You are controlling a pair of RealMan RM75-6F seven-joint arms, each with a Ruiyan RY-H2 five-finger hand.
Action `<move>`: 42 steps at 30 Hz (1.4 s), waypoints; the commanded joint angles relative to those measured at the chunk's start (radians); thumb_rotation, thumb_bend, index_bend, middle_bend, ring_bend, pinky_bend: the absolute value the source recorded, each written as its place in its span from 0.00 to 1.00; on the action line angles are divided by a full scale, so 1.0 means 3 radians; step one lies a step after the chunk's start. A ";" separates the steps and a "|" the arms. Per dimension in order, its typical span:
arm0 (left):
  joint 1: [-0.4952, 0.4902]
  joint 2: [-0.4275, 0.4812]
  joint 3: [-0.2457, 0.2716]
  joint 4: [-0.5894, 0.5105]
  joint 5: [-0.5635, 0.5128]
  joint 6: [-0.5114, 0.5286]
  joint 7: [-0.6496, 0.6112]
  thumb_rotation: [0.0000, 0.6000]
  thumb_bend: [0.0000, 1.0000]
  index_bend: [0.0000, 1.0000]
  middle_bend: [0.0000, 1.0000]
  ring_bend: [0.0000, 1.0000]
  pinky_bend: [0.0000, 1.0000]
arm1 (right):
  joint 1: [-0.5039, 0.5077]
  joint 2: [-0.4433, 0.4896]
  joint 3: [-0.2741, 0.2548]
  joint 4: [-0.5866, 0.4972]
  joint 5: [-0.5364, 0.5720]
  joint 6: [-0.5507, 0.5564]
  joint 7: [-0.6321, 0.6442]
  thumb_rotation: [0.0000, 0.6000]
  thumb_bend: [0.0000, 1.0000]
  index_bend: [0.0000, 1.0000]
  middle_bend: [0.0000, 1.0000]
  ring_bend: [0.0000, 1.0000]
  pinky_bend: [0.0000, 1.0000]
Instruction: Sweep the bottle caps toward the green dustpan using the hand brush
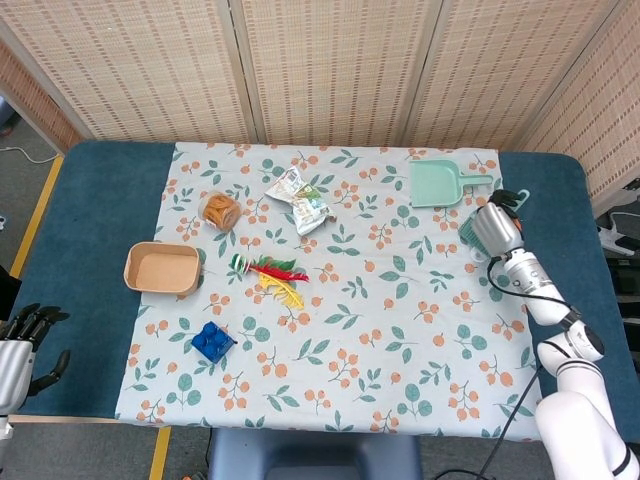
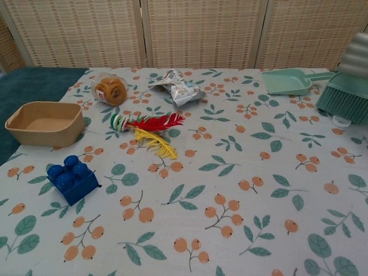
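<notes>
The left hand (image 1: 22, 345) is seen at the counter's (image 1: 95, 200) near-left corner, fingers apart, nothing held. The dustpan (image 1: 437, 184) lies at the far right. Just beside it, the brush (image 2: 345, 99) is gripped by the right hand (image 1: 497, 228); a cap (image 2: 341, 121) sits under its bristles.

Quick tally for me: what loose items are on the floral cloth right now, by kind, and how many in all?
Green dustpan: 1
Hand brush, held in the right hand: 1
Bottle cap, partly hidden under the brush: 1 visible
Tan tray: 1
Blue building block: 1
Feather shuttlecock: 1
Packet of round snacks: 1
Crumpled wrapper: 1
Total: 8
</notes>
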State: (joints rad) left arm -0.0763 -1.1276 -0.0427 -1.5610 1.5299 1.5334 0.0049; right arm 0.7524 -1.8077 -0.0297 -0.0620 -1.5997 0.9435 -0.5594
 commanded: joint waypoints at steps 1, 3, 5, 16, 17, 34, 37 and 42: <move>-0.0005 -0.0002 0.0001 0.0003 0.0000 -0.0009 0.0005 1.00 0.38 0.27 0.21 0.13 0.36 | 0.0018 -0.0055 0.0154 -0.0080 0.0145 0.0288 0.0288 1.00 1.00 0.73 0.68 0.55 0.52; -0.0006 -0.0003 0.0003 0.0005 0.0002 -0.0010 0.0006 1.00 0.38 0.27 0.21 0.13 0.36 | 0.0038 -0.0090 0.0233 -0.0119 0.0214 0.0495 0.0500 1.00 1.00 0.73 0.68 0.55 0.52; -0.0006 -0.0003 0.0001 0.0003 0.0002 -0.0009 0.0006 1.00 0.38 0.27 0.21 0.13 0.36 | 0.0049 -0.0126 0.0301 -0.0143 0.0272 0.0698 0.0660 1.00 1.00 0.73 0.68 0.55 0.52; -0.0018 -0.0014 0.0018 -0.0003 0.0029 -0.0027 0.0032 1.00 0.38 0.27 0.21 0.13 0.36 | -0.0240 -0.0366 0.0498 -0.0615 0.0483 0.1216 0.1604 1.00 1.00 0.73 0.68 0.55 0.52; -0.0019 -0.0012 0.0018 -0.0004 0.0026 -0.0031 0.0032 1.00 0.37 0.27 0.21 0.13 0.36 | -0.0291 -0.0370 0.0457 -0.0655 0.0449 0.1242 0.1611 1.00 1.00 0.73 0.68 0.55 0.52; -0.0027 -0.0004 0.0028 -0.0007 0.0046 -0.0037 0.0003 1.00 0.37 0.27 0.21 0.13 0.36 | -0.0911 0.0316 0.0516 -0.2900 0.0628 0.1469 0.1057 1.00 1.00 0.72 0.68 0.57 0.53; -0.0027 -0.0005 0.0029 -0.0009 0.0049 -0.0037 0.0002 1.00 0.37 0.27 0.21 0.13 0.36 | -0.0971 0.0370 0.0529 -0.3072 0.0668 0.1500 0.1001 1.00 1.00 0.72 0.68 0.57 0.53; -0.0031 -0.0003 0.0040 -0.0018 0.0070 -0.0038 0.0013 1.00 0.38 0.27 0.21 0.13 0.36 | -0.1160 0.0382 0.0552 -0.3326 0.0825 0.1558 0.1019 1.00 1.00 0.71 0.68 0.57 0.53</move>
State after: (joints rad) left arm -0.0852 -1.1287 -0.0315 -1.5659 1.5497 1.5219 0.0084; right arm 0.4361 -1.6960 0.1299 -1.0285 -1.3796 1.3995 -0.2554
